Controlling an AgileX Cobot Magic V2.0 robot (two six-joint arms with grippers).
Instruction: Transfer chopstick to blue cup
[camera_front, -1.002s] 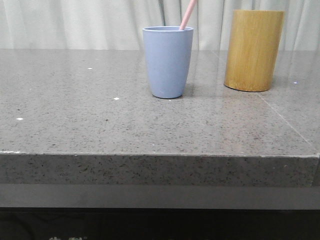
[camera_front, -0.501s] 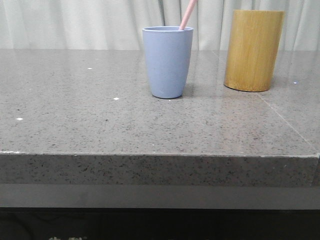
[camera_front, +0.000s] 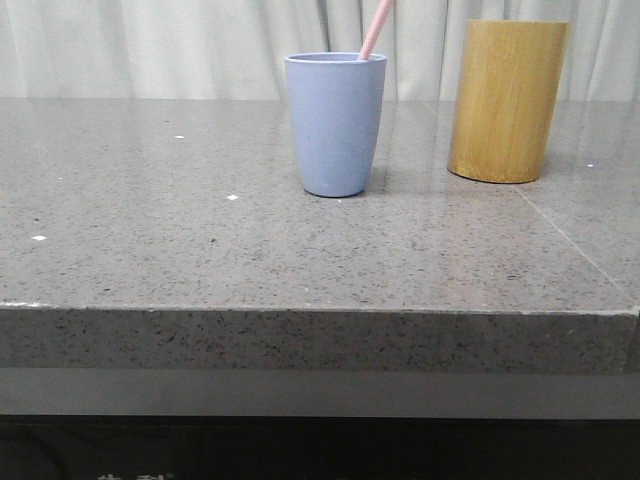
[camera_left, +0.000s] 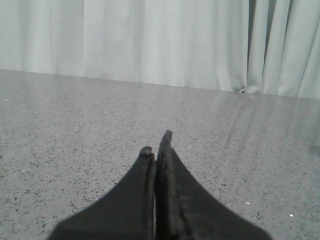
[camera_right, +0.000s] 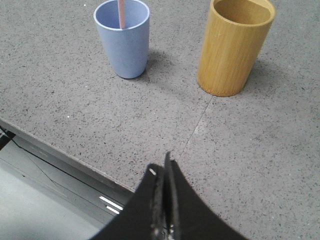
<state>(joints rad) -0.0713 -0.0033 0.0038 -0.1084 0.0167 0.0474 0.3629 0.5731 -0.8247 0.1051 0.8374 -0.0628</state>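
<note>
The blue cup (camera_front: 336, 123) stands upright on the grey stone table, and it also shows in the right wrist view (camera_right: 122, 37). A pale pink chopstick (camera_front: 376, 28) stands inside it, leaning to the right; in the right wrist view its tip (camera_right: 121, 13) rises from the cup's mouth. My right gripper (camera_right: 163, 166) is shut and empty, near the table's front edge, well short of the cup. My left gripper (camera_left: 157, 145) is shut and empty above bare table. Neither gripper shows in the front view.
A taller tan bamboo cylinder (camera_front: 507, 101) stands to the right of the blue cup, open-topped (camera_right: 235, 46). The table's front edge (camera_front: 320, 310) drops off near the right gripper. White curtains (camera_left: 150, 40) hang behind the table.
</note>
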